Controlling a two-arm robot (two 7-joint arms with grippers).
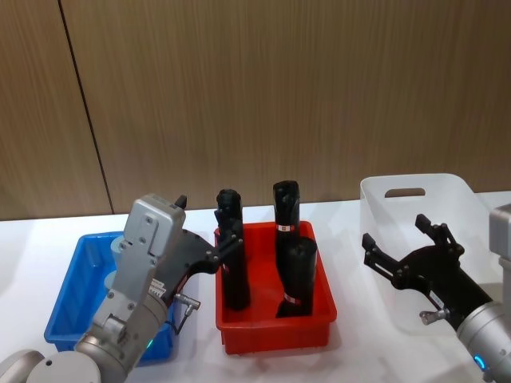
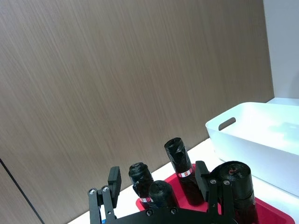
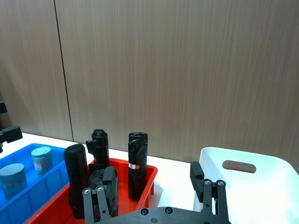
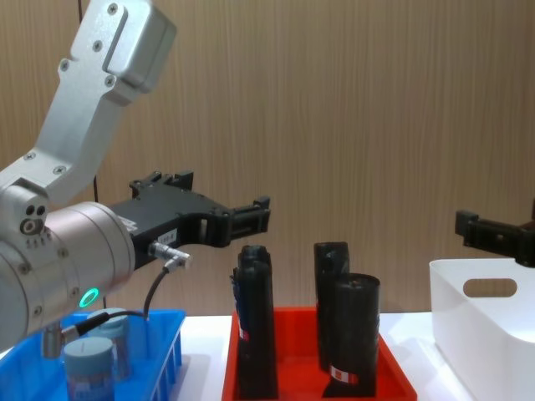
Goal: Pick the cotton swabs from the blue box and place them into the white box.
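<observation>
1. Left claw (image 1: 206, 227) is spread wide and grips nothing. It hangs raised over the right side of the blue box (image 1: 68, 295), with its fingers pointing toward the red tray (image 1: 275, 331)
2. Right claw (image 1: 395, 231) is likewise spread wide and grips nothing. It is raised at the left wall of the white box (image 1: 447, 187)
3. The cotton swabs (image 3: 41, 158) stand upright inside the blue box. The right wrist view shows 2 jars with pale lids, and the chest view shows them below the left arm
4. The red tray sits on the white surface (image 1: 48, 231) between the 2 boxes, with the blue box on the robot's left and the white box on its right
5. The left wrist view shows 4 black rolls (image 1: 286, 207) standing in the red tray
</observation>
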